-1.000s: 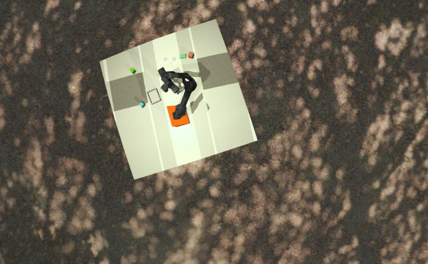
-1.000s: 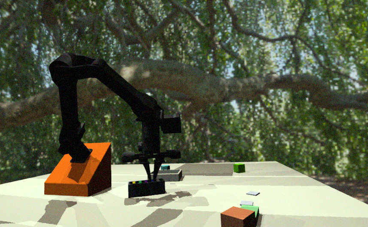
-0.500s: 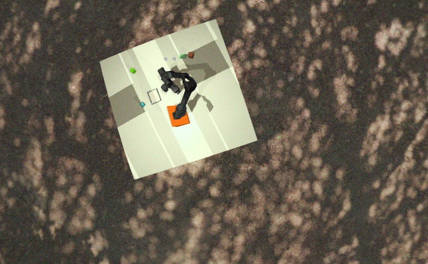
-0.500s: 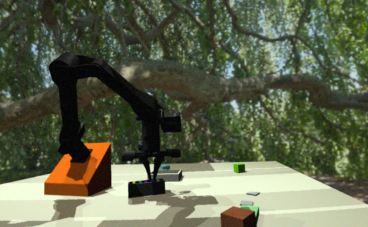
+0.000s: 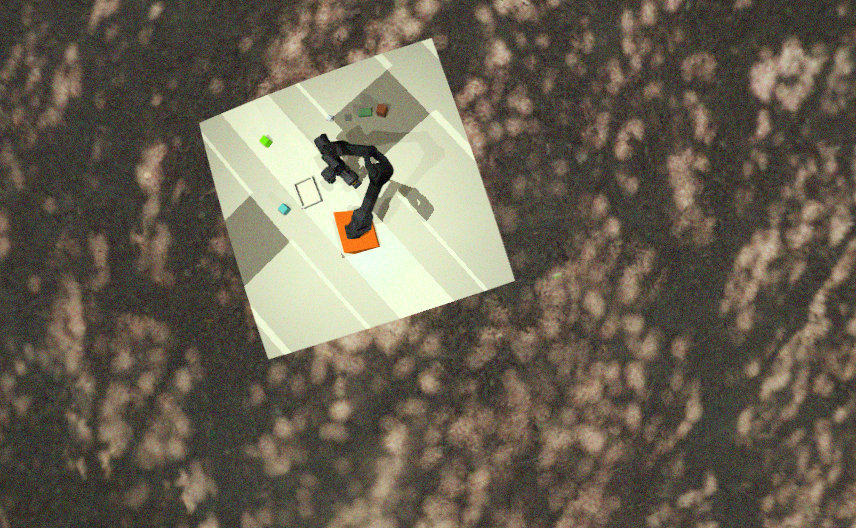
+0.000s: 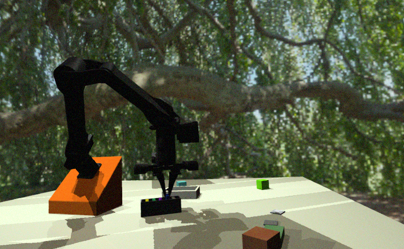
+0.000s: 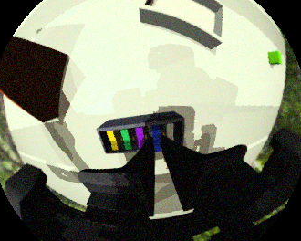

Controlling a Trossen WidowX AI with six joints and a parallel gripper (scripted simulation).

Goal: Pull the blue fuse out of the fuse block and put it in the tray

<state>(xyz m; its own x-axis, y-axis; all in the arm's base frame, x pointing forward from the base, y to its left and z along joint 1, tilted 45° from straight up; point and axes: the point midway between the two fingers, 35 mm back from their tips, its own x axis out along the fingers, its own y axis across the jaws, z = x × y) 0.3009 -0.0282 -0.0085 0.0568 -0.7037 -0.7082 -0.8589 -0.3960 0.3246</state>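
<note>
The black fuse block (image 6: 161, 209) (image 7: 127, 122) stands on the table below my gripper (image 6: 167, 195) (image 7: 156, 139). The gripper points down and is shut on the blue fuse (image 6: 167, 196) (image 7: 156, 131), low at the block's top; how deep the fuse sits is hidden. The purple fuse (image 7: 140, 137) is close beside one fingertip. The green fuse (image 7: 126, 139) and yellow fuse (image 7: 112, 140) stand farther along. A pale grey strip (image 7: 171, 132) shows on the blue fuse's other side. The grey tray (image 5: 318, 188) (image 6: 189, 194) (image 7: 181, 27) lies apart from the block, behind it in the exterior view.
An orange wedge (image 5: 367, 243) (image 6: 73, 207) carries the arm's base. A teal cube (image 5: 283, 209) (image 6: 181, 183) is beyond the tray. A lime cube (image 5: 265, 141) (image 6: 262, 184) (image 7: 275, 57), a red-brown block (image 5: 381, 110) (image 6: 260, 237) and a green block (image 5: 365, 112) stand farther off.
</note>
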